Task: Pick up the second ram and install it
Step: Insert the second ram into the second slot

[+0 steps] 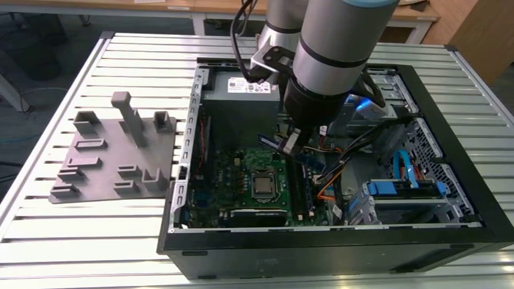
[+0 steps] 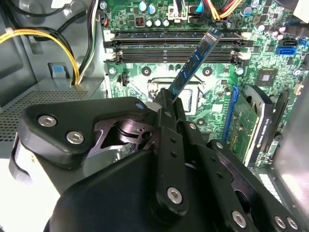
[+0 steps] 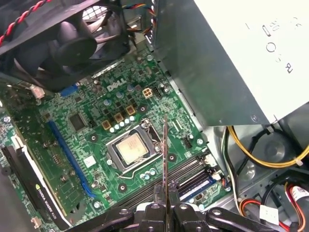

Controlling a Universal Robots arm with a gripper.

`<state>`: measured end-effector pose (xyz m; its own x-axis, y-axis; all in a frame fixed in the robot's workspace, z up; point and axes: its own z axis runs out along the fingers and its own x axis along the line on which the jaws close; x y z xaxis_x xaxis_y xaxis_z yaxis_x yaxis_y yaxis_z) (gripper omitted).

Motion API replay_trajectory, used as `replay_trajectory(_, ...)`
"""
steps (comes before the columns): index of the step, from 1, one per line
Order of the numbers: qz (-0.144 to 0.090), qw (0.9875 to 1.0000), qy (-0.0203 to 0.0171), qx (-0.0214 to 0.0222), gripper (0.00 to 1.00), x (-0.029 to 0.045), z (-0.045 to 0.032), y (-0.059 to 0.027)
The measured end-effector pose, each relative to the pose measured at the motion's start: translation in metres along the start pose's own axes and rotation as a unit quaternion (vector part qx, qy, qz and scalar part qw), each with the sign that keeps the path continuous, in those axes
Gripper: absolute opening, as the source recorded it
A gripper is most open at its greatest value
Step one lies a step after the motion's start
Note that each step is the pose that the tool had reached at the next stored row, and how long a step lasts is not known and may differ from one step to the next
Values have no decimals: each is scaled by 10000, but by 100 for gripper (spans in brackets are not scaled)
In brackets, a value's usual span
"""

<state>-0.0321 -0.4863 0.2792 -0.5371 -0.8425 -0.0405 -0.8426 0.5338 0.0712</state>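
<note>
My gripper [image 1: 291, 143] is shut on the second ram [image 1: 310, 158], a narrow dark blue-green strip that hangs tilted inside the open computer case over the green motherboard [image 1: 245, 168]. In the second wrist view the ram [image 2: 195, 60] sticks out from the gripper [image 2: 169, 101] toward the two long black memory slots [image 2: 174, 41] and stays above them. In the first wrist view the ram [image 3: 165, 154] shows edge-on, rising from the gripper [image 3: 165, 191] above the slots [image 3: 159, 186]. Another blue strip [image 3: 198, 187] appears to sit in one slot.
The black case [image 1: 321, 241] lies open on a slatted metal table [image 1: 96, 241]. A grey slotted tray [image 1: 112, 156] lies on the exterior view's left. Inside are the processor socket [image 3: 131, 147], a fan [image 3: 72, 38], the power supply [image 3: 231, 63], cable bundles [image 3: 260, 154] and an expansion card [image 2: 256, 125].
</note>
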Motion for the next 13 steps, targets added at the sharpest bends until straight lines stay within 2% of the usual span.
replay_trajectory(6, 219, 9998, -16, 9, 11, 0, 4, 0)
replay_trajectory(13, 490, 9988, -35, 20, 11, 0, 8, -1)
